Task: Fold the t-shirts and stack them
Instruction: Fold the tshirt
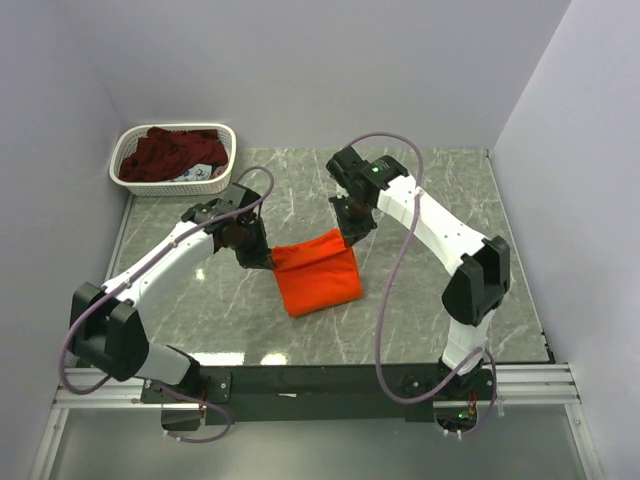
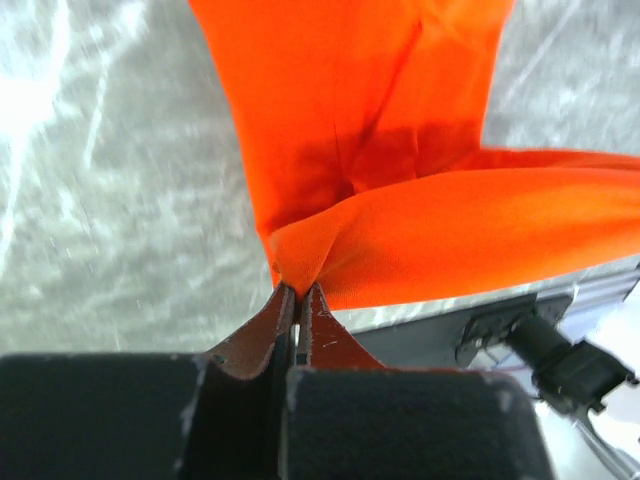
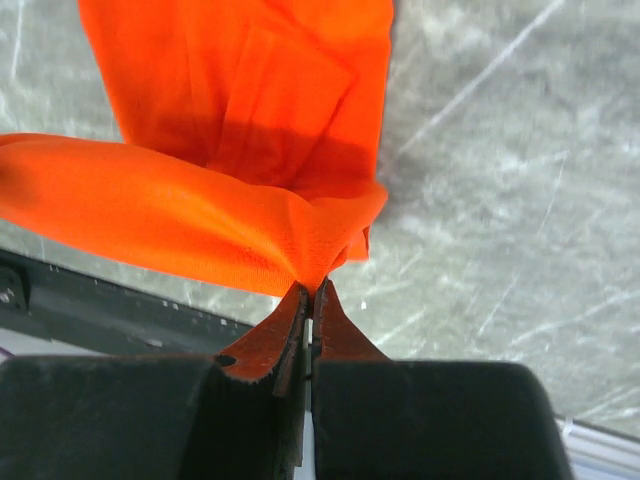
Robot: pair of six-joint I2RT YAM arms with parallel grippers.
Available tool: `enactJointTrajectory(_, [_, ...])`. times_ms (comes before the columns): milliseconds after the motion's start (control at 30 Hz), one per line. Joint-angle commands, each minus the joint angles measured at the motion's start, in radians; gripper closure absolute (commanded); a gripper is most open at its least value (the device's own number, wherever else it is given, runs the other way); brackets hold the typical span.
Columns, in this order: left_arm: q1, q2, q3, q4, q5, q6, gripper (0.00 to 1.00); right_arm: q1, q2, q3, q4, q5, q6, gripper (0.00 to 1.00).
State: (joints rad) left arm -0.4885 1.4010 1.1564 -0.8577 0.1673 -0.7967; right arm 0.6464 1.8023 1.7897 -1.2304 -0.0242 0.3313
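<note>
Grey marble table point(image 1: 450, 190), mid-fold: the left gripper point(image 1: 262, 258) and right gripper point(image 1: 350, 235) each pinch tight on a near corner of the orange t-shirt point(image 1: 318, 280). Its near edge is lifted between them and its far part lies at table centre, apparently to set a crease. Beyond, the maroon t-shirt point(image 1: 170, 152) sits heaped in a white lattice basket point(image 1: 170, 187) at the far-left corner.

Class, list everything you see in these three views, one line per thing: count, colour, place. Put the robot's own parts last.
orange t-shirt: one, bright orange, mid-table, near edge held up
maroon t-shirt: one, dark red, bunched in the basket
pale cloth: count unclear, whitish-blue, under the maroon one
basket: one, white lattice, table's far left corner
table: one, grey marble
left gripper: one, black, shut on the orange shirt's left corner
right gripper: one, black, shut on its right corner
</note>
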Motion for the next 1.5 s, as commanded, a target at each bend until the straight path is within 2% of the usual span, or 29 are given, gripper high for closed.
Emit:
enactJointTrajectory(0, [0.06,0.041,0.02,0.04,-0.008,0.07,0.99,-0.04,0.044,0.079,-0.011,0.027,-0.048,1.0])
enactJointTrajectory(300, [0.108,0.223,0.074,0.18,-0.083,0.151,0.99,-0.094,0.195,0.142,0.068,-0.006,-0.044,1.0])
enactJointTrajectory(500, [0.113,0.329,0.12,0.207,-0.143,0.163,0.99,-0.119,0.262,0.126,0.143,-0.019,-0.038,1.0])
enactJointTrajectory(567, [0.113,0.349,0.115,0.213,-0.149,0.157,0.97,-0.126,0.269,0.117,0.172,-0.017,-0.035,0.97])
enactJointTrajectory(600, [0.114,0.352,0.112,0.22,-0.159,0.154,0.95,-0.126,0.269,0.112,0.18,-0.016,-0.032,0.94])
enactJointTrajectory(633, [0.116,0.354,0.111,0.218,-0.164,0.151,0.92,-0.128,0.267,0.105,0.19,-0.013,-0.032,0.86])
enactJointTrajectory(667, [0.116,0.352,0.112,0.214,-0.164,0.142,0.84,-0.128,0.263,0.102,0.206,-0.01,-0.029,0.82])
enactJointTrajectory(700, [0.116,0.34,0.112,0.207,-0.164,0.14,0.8,-0.128,0.246,0.097,0.212,-0.008,-0.028,0.75])
enactJointTrajectory(733, [0.116,0.331,0.114,0.203,-0.195,0.136,0.76,-0.128,0.233,0.093,0.219,-0.006,-0.028,0.72])
enactJointTrajectory(767, [0.116,0.32,0.115,0.197,-0.204,0.126,0.66,-0.128,0.217,0.085,0.247,-0.006,-0.026,0.7])
enactJointTrajectory(833, [0.116,0.274,0.118,0.186,-0.232,0.114,0.52,-0.129,0.148,0.042,0.284,-0.008,-0.029,0.64])
enactJointTrajectory(867, [0.116,0.256,0.118,0.175,-0.244,0.097,0.37,-0.128,0.119,0.024,0.333,-0.008,-0.029,0.62])
enactJointTrajectory(933, [0.116,0.195,0.108,0.172,-0.255,0.082,0.26,-0.133,0.028,-0.056,0.393,-0.025,-0.032,0.62])
enactJointTrajectory(967, [0.114,0.172,0.091,0.181,-0.246,0.068,0.24,-0.137,-0.004,-0.091,0.466,-0.073,-0.037,0.61])
enactJointTrajectory(1067, [0.104,0.073,0.033,0.221,-0.175,0.039,0.3,-0.152,-0.105,-0.242,0.61,-0.211,-0.052,0.62])
enactJointTrajectory(1133, [0.074,0.021,-0.004,0.305,-0.103,0.03,0.33,-0.163,-0.136,-0.328,0.664,-0.282,-0.063,0.62])
enactJointTrajectory(1200, [0.051,0.006,-0.053,0.409,-0.008,0.011,0.39,-0.171,-0.129,-0.368,0.735,-0.397,-0.06,0.63])
enactJointTrajectory(1267, [0.05,0.015,-0.093,0.475,0.059,-0.002,0.52,-0.182,-0.115,-0.421,0.819,-0.5,-0.049,0.65])
enactJointTrajectory(1367, [0.056,0.067,-0.126,0.598,0.063,0.001,0.62,-0.211,-0.069,-0.464,0.94,-0.606,-0.008,0.67])
enactJointTrajectory(1467, [0.091,0.162,-0.13,0.693,0.098,0.005,0.62,-0.232,0.04,-0.441,0.986,-0.684,0.025,0.68])
